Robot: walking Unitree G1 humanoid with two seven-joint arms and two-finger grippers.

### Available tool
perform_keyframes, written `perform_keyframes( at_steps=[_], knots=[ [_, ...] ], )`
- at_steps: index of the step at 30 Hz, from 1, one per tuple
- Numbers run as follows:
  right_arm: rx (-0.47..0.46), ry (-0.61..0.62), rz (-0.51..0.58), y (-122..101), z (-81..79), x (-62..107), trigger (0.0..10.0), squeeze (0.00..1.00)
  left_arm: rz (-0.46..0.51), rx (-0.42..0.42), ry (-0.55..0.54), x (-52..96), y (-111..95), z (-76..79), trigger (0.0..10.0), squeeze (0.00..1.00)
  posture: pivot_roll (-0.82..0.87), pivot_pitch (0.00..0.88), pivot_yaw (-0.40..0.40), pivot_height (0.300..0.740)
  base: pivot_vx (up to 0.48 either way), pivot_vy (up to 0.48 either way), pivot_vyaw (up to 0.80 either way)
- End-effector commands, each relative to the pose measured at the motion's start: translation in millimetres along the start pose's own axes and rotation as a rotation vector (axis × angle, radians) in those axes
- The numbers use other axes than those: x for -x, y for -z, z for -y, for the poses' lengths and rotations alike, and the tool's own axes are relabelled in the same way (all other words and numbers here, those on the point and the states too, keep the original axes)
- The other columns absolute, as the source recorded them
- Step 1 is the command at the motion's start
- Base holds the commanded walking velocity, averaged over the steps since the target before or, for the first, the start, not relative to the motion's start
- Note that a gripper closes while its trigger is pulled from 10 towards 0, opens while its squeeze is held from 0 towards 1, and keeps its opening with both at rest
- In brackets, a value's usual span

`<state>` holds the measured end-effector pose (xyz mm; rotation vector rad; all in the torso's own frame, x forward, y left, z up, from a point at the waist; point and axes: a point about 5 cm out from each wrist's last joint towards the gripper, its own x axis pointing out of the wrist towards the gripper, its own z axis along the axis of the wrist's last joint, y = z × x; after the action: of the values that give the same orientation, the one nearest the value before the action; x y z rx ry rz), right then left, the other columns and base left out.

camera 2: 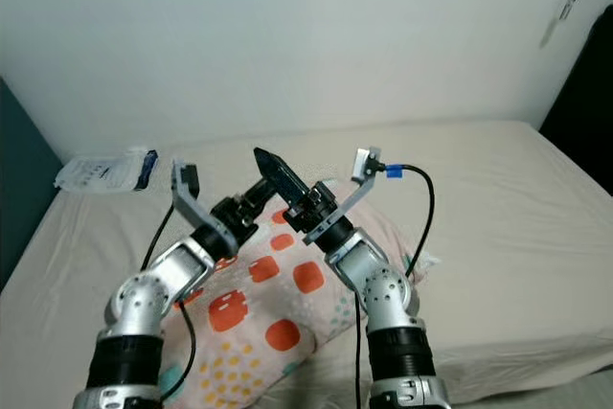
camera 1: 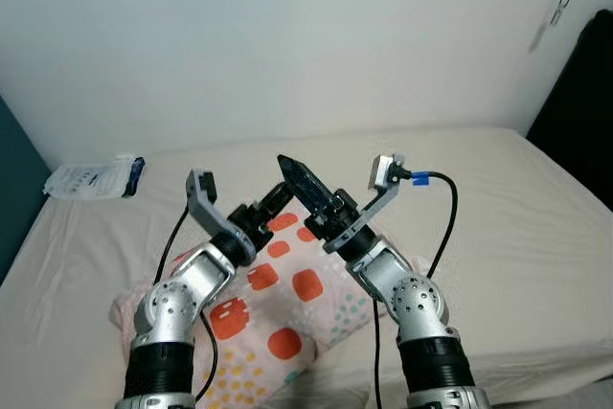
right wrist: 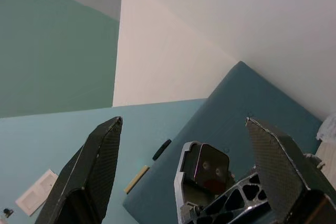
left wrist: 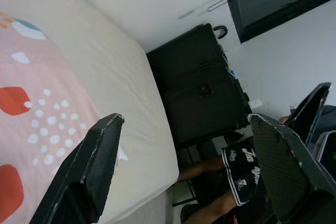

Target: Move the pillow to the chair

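Observation:
The pillow (camera 1: 287,306), pink with red-orange squares and small dots, lies on the beige bed (camera 1: 508,208) close in front of me. Both arms are raised above it and cross over its middle. My left gripper (camera 1: 272,202) points right, and its wrist view shows the black fingers (left wrist: 89,166) wide apart and open with nothing between them, the pillow (left wrist: 31,124) off to one side. My right gripper (camera 1: 299,179) points up and left, also open, with its fingers (right wrist: 92,166) spread and nothing held.
A white and blue plastic packet (camera 1: 94,179) lies at the bed's far left corner. A dark teal panel (camera 1: 14,170) borders the left side. A black cabinet (left wrist: 199,93) stands past the bed's right edge, with a person's legs in black shorts (left wrist: 233,174) beside it.

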<state>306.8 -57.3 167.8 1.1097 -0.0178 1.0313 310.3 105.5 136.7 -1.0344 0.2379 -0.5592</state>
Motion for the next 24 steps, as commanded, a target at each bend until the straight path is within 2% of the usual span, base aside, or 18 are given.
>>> perform_keyframes(
  at_steps=[1, 5, 6, 7, 8, 9, 10, 11, 12, 16, 18, 19, 20, 21, 22, 24],
  knots=[
    [-0.034, -0.051, -0.041, 13, -9.9, -11.2, 10.0, 0.0, -0.008, 0.009, 0.063, -0.9, 2, 9.5, 10.0, 0.0, 0.07, 0.0, 0.021, 0.74, 0.0, 0.0, 0.0],
    [-0.031, -0.112, -0.052, 13, -18.9, -12.3, 10.0, 0.0, -0.014, 0.01, 0.068, -0.8, 3, 10.5, 10.0, 0.0, 0.07, 0.0, 0.018, 0.74, 0.0, 0.0, 0.0],
    [-0.042, -0.18, -0.04, 10, -28.8, -14.3, 10.0, 0.0, -0.015, 0.01, 0.069, -0.9, 3, 10.9, 10.0, 0.0, 0.07, 0.0, 0.017, 0.74, 0.0, 0.0, 0.0],
    [-0.042, -0.18, -0.04, 10, -28.8, -14.3, 10.0, 0.0, -0.015, 0.01, 0.069, -0.9, 3, 10.9, 10.0, 0.0, 0.07, 0.0, 0.017, 0.74, 0.0, 0.0, 0.0],
    [-0.058, -0.267, -0.018, 6, -41.0, -16.6, 10.0, 0.0, -0.016, 0.009, 0.069, -0.6, 3, 11.4, 10.0, 0.0, 0.08, 0.0, 0.016, 0.74, 0.0, 0.0, 0.0],
    [-0.058, -0.267, -0.018, 6, -41.0, -16.6, 10.0, 0.0, -0.016, 0.009, 0.069, -0.6, 3, 11.4, 10.0, 0.0, 0.08, 0.0, 0.016, 0.74, 0.0, 0.0, 0.0],
    [-0.077, -0.343, 0.0, 2, -51.5, -17.9, 10.0, 0.0, -0.015, 0.008, 0.067, -0.4, 2, 11.5, 10.0, 0.0, 0.08, 0.0, 0.015, 0.74, 0.0, 0.0, 0.0],
    [-0.077, -0.343, 0.0, 2, -51.5, -17.9, 10.0, 0.0, -0.015, 0.008, 0.067, -0.4, 2, 11.5, 10.0, 0.0, 0.08, 0.0, 0.015, 0.74, 0.0, 0.0, 0.0],
    [-0.093, -0.407, 0.011, -1, -59.4, -18.0, 10.0, 0.0, -0.016, 0.007, 0.065, -0.3, 2, 11.6, 10.0, 0.0, 0.08, 0.0, 0.016, 0.74, 0.0, 0.0, 0.0],
    [-0.099, -0.447, 0.003, 0, -64.0, -17.2, 10.0, 0.0, -0.02, 0.006, 0.06, -0.9, 3, 11.3, 10.0, 0.0, 0.08, 0.0, 0.021, 0.74, 0.0, 0.0, 0.0],
    [-0.099, -0.37, -0.008, 5, -53.2, -16.2, 10.0, 0.0, -0.023, 0.011, 0.066, -2.6, 2, 13.3, 10.0, 0.0, 0.08, 0.0, 0.023, 0.74, 0.0, 0.0, 0.0],
    [-0.091, -0.278, -0.014, 8, -40.8, -15.4, 10.0, 0.0, -0.023, 0.014, 0.076, -3.4, 1, 15.4, 10.0, 0.0, 0.07, 0.0, 0.025, 0.74, 0.0, 0.0, 0.0],
    [-0.091, -0.278, -0.014, 8, -40.8, -15.4, 10.0, 0.0, -0.023, 0.014, 0.076, -3.4, 1, 15.4, 10.0, 0.0, 0.07, 0.0, 0.025, 0.74, 0.0, 0.0, 0.0],
    [-0.09, -0.187, -0.029, 12, -27.9, -13.5, 10.0, 0.0, -0.023, 0.019, 0.09, -4.1, 0, 17.8, 10.0, 0.0, 0.08, 0.0, 0.025, 0.74, 0.0, 0.0, 0.0],
    [-0.09, -0.187, -0.029, 12, -27.9, -13.5, 10.0, 0.0, -0.023, 0.019, 0.09, -4.1, 0, 17.8, 10.0, 0.0, 0.08, 0.0, 0.025, 0.74, 0.0, 0.0, 0.0],
    [-0.062, -0.021, -0.064, 19, -6.6, -8.6, 10.0, 0.0, -0.02, 0.028, 0.11, -4.9, -1, 21.2, 10.0, 0.0, 0.08, 0.0, 0.025, 0.74, 0.0, 0.0, 0.0]
  ],
)
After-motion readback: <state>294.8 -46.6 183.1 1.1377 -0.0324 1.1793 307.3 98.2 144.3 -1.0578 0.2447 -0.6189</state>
